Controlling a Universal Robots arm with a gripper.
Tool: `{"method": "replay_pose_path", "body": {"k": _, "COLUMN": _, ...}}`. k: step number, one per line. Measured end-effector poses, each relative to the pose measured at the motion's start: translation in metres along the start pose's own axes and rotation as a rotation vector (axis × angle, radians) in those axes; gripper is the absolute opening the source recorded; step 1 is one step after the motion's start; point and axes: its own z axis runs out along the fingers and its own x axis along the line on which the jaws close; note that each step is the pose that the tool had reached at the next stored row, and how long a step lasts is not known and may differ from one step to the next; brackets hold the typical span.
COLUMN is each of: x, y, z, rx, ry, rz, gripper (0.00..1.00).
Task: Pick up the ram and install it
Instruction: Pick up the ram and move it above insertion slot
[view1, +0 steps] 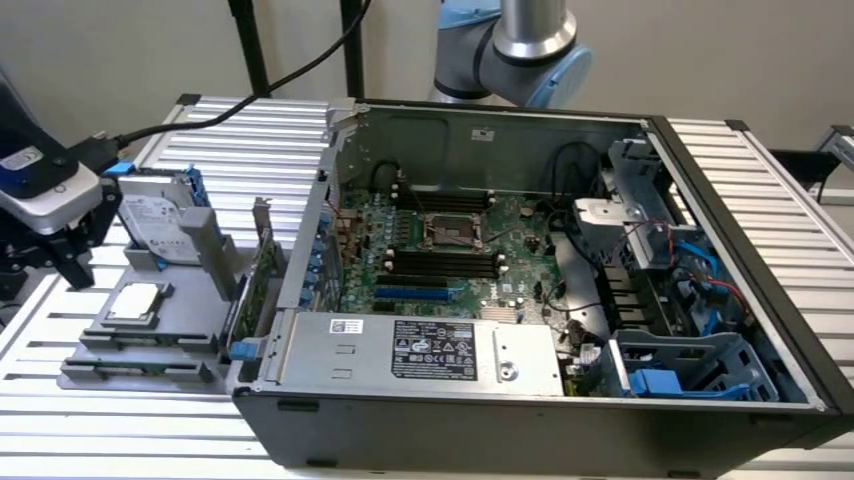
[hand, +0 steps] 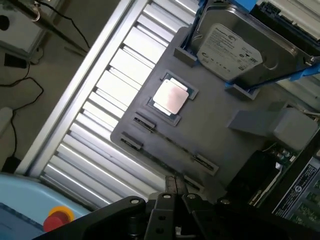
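You had barely begun: the arm's black gripper (view1: 47, 272), open or closed I could not tell, hung over the flat grey holder tray (view1: 187, 300), where the thin green ram stick (view1: 134, 370) appeared to lie clipped, and the long black motherboard slots (view1: 441, 262) were unfilled.

Silver arm (view1: 531, 28) with pale-blue joint caps (view1: 569, 78), black end effector (hand: 172, 202).

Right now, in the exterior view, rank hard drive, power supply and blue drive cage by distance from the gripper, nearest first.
1. Hard drive, beside the gripper, exterior view's left.
2. Power supply, middle.
3. Blue drive cage, exterior view's right.
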Motion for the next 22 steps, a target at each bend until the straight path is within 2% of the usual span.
{"method": "replay_pose_path", "body": {"k": 22, "x": 0.0, "y": -0.0001, "z": 0.0175, "rx": -0.0015, "ry": 0.0038, "rz": -0.4, "gripper": 0.11}}
